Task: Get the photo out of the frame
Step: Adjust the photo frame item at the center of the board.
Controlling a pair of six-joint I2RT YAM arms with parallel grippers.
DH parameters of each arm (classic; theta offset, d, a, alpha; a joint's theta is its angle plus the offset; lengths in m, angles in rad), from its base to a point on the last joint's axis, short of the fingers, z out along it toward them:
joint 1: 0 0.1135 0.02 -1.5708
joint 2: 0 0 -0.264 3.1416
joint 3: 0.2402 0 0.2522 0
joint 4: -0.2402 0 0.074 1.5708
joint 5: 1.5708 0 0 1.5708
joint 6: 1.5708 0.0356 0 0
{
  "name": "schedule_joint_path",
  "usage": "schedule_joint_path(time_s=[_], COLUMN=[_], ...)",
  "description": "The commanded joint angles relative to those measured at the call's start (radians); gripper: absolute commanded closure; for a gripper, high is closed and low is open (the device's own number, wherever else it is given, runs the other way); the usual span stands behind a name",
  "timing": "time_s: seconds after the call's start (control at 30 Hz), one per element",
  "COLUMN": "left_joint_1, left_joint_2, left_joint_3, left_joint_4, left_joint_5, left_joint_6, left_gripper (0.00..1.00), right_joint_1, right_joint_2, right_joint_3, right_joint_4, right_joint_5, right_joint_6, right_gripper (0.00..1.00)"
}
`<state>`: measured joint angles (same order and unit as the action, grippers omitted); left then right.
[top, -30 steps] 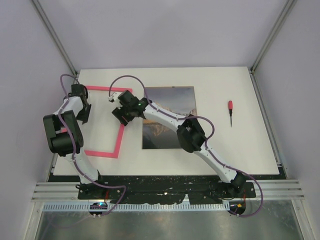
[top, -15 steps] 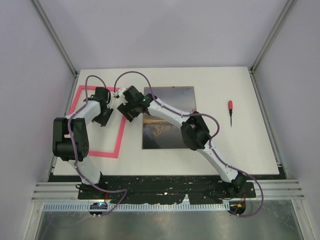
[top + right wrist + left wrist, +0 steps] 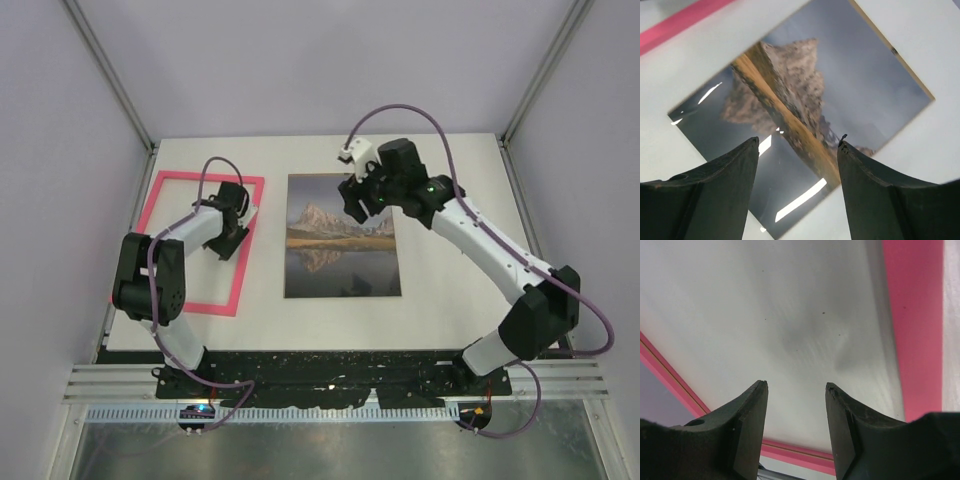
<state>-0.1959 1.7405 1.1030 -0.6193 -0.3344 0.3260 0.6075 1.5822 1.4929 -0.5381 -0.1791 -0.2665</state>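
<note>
Looking at this one, we'd say the job is basically done. The photo [image 3: 343, 236] lies flat and face up in the middle of the table [image 3: 450, 300], mountain and lake in plain view. The pink frame [image 3: 200, 307] sits on its own toward the table's left edge, just beside the photo but not overlapping it. Bare table shows through the frame's opening, so nothing is left inside it. We reckon they were set side by side so each arm had its own piece to handle.

The left end effector [image 3: 228, 250] hangs over the frame's right-hand rail, about at the inner edge of the opening. From its wrist camera we see the fingers moderately apart with only white table between them and pink rail off to either side. It grips nothing. Whether the tips graze the table or the rail, we can't tell from these views.

The right end effector [image 3: 352, 203] is over the far part of the photo, right of its middle. Its wrist view looks down at the print from a bit of height, with the fingers spread fairly wide and nothing between them. It looks clear of the print to us, not pressing on it.

Our guess is that both arms have let go and there's nothing more to pull apart.
</note>
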Motion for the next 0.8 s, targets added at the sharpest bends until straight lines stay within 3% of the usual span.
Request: schedule_joint_path(time_s=[0.0, 0.1, 0.3, 0.77], left_joint_1=[-0.042, -0.050, -0.085, -0.140], left_joint_2=[-0.022, -0.022, 0.010, 0.105], left_joint_3=[-0.002, 0.021, 0.080, 0.218], left_joint_4=[-0.025, -0.056, -0.129, -0.229], left_joint_5=[-0.025, -0.006, -0.008, -0.018], left_joint_6=[0.025, 0.024, 0.015, -0.012], left_gripper=[0.46, 0.46, 0.46, 0.44], right_joint_1=[-0.139, -0.233, -0.273, -0.365], right_joint_2=[-0.127, -0.204, -0.341, -0.361], right_joint_3=[-0.166, -0.278, -0.440, -0.476], right_joint_4=[0.018, 0.032, 0.125, 0.150], right_joint_5=[-0.080, -0.118, -0.167, -0.272], right_joint_6=[-0.037, -0.037, -0.005, 0.029], right_gripper=[0.31, 0.31, 0.31, 0.32])
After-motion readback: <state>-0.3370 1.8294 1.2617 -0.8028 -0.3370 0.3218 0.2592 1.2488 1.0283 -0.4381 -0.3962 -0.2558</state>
